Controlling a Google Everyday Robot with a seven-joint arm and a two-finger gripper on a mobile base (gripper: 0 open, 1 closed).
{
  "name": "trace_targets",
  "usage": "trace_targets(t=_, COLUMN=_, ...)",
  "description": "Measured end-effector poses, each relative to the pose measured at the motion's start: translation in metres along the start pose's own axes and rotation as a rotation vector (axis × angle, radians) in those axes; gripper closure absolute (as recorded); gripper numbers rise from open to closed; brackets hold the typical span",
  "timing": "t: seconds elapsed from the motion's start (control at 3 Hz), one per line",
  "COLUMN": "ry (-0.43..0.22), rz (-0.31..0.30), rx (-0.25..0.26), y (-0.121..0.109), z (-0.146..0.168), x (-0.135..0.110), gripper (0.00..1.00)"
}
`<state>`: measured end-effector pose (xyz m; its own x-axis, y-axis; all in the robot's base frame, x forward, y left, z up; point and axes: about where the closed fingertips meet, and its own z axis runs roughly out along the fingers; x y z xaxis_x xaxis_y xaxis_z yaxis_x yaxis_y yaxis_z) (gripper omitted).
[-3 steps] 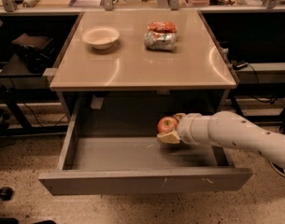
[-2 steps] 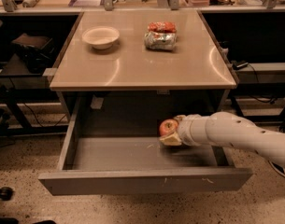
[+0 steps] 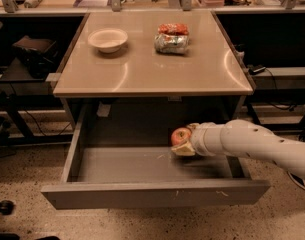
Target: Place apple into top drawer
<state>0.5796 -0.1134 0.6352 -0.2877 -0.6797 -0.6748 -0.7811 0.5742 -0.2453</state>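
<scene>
camera view: gripper releasing apple, inside open top drawer, toward its 3 o'clock side.

I work from a single view, set high in front of the table and tilted down over it, facing from the table's front edge toward its far edge. It sits near enough that the table fills the middle of the frame. The open top drawer below the table's front edge reaches almost to the bottom border, with speckled floor either side. The arm enters from the right of the table. The gripper is under the table's front edge, over the drawer, releasing the apple.
</scene>
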Motion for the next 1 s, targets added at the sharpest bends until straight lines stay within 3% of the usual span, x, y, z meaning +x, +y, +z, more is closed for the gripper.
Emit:
trace_targets(t=0.67, ry=0.000, rz=0.000, rx=0.000, y=0.0000, z=0.0000, x=0.0000, gripper=0.11)
trace_targets(t=1.0, ry=0.000, rz=0.000, rx=0.000, y=0.0000, z=0.0000, x=0.0000, gripper=0.00)
